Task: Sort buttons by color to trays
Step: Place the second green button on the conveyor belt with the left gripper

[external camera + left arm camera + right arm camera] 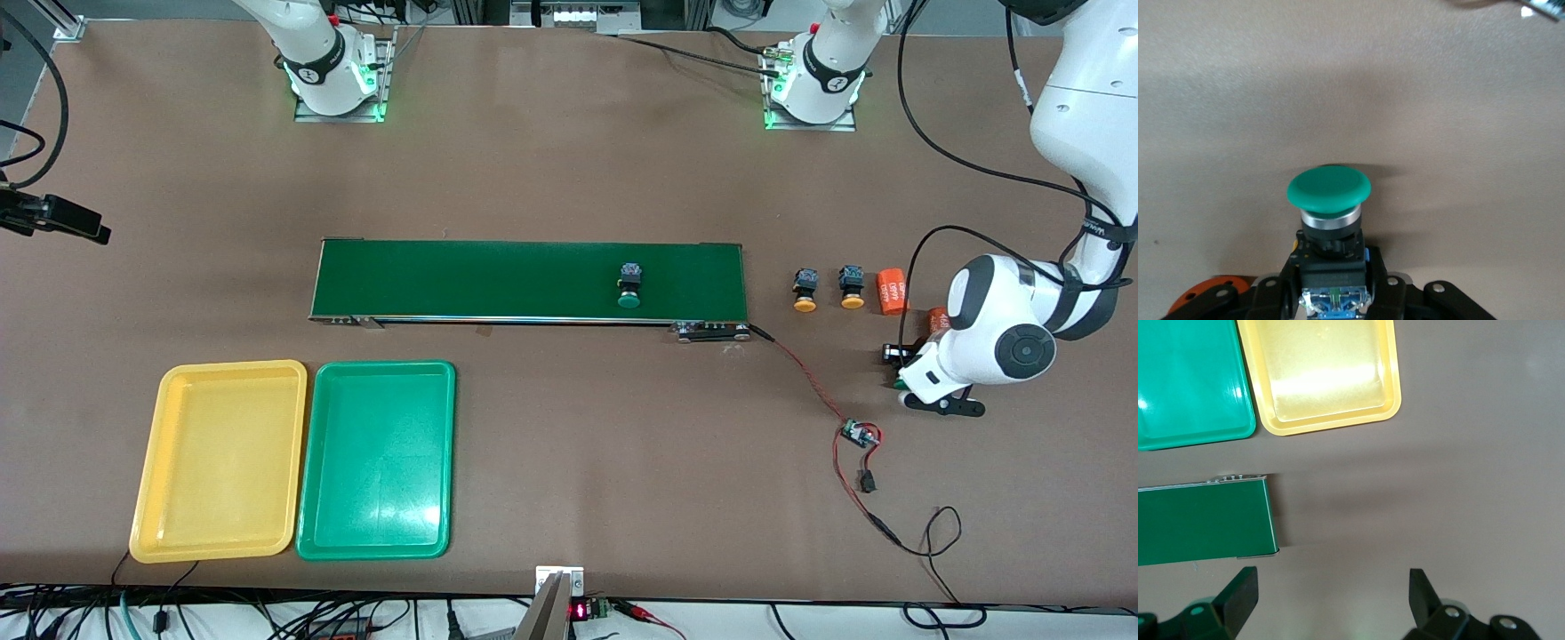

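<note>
Green-capped button (1329,220) sits clamped between the fingers (1281,283) of my left gripper (1335,293), which have closed on its black body while the round cap juts out ahead of them over bare brown table (569,178). In the front view my left gripper (909,373) is low at the left arm's end of the table, and only a sliver of green shows at its tip. 1 orange cylinder (935,320) lies just beside it, and a 2nd orange cylinder (892,292) lies a little farther from the front camera.

Nearest the front camera lie the 2 trays, the yellow tray (220,460) and the green tray (376,460), touching side by side toward the right arm's end. Farther up is the dark-green belt (498,280), with a 2nd green button (630,286) lying on it. Off the belt's end, toward the left arm's side, 2 yellow-orange buttons (828,289) lie near each other on the table.

My right gripper (1331,597) hangs with its fingers spread wide and nothing between them, above the table by the belt's end (1268,517), and that arm waits.
</note>
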Motion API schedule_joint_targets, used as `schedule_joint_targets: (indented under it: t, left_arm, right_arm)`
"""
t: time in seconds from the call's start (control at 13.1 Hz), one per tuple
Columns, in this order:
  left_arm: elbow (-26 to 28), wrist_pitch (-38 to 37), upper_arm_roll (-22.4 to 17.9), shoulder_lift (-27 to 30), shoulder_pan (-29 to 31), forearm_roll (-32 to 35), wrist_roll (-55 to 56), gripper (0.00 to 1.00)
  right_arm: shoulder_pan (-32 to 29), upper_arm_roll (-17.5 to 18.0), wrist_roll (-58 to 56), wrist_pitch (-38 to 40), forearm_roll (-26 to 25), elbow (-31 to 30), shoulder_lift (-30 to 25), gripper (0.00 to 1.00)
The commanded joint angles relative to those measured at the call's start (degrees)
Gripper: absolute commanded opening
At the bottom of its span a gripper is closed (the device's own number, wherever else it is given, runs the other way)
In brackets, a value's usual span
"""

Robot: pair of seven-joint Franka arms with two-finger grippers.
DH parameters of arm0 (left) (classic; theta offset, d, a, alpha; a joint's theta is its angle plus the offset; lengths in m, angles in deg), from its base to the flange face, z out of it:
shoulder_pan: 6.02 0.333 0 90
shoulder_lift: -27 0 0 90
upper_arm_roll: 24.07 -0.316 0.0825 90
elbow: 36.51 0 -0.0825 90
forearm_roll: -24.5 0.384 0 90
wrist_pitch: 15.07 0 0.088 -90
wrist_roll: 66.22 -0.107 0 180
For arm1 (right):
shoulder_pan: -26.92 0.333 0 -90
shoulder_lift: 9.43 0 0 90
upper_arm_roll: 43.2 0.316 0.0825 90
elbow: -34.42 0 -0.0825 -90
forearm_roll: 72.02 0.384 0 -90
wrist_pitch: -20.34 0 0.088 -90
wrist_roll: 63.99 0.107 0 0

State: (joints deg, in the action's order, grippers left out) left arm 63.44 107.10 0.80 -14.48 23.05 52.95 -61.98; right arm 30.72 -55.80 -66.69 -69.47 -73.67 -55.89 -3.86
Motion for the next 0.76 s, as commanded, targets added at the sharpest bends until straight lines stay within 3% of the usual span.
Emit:
schedule_joint_targets:
  t: [0.0,0.23,0.46,0.53,0.69]
  left_arm:
    - [0.16,-4.02,4.46,2.61,1.08,0.64,0.07,0.3]
    - [-2.91,-15.35,15.79,4.21,0.99,-1.28,3.91,0.3]
    - [-3.72,-17.67,25.03,3.77,0.03,-4.02,13.75,0.3]
    - [-3.46,-17.5,27.75,3.25,-0.06,-5.85,17.26,0.3]
    - [-3.19,-17.14,29.1,2.28,-3.72,-7.71,22.81,0.3]
  right_arm:
    - [-0.54,0.3,0.24,0.25,0.07,-0.66,-0.56,1.0]
    - [-0.72,0.3,0.24,0.25,0.07,-0.66,-0.47,1.0]
    - [-0.81,0.3,0.24,0.34,0.16,-0.66,-0.47,1.0]
    - [-0.81,0.3,0.24,0.34,0.16,-0.66,-0.47,1.0]
    - [-0.89,0.3,0.24,0.34,0.16,-0.66,-0.47,1.0]
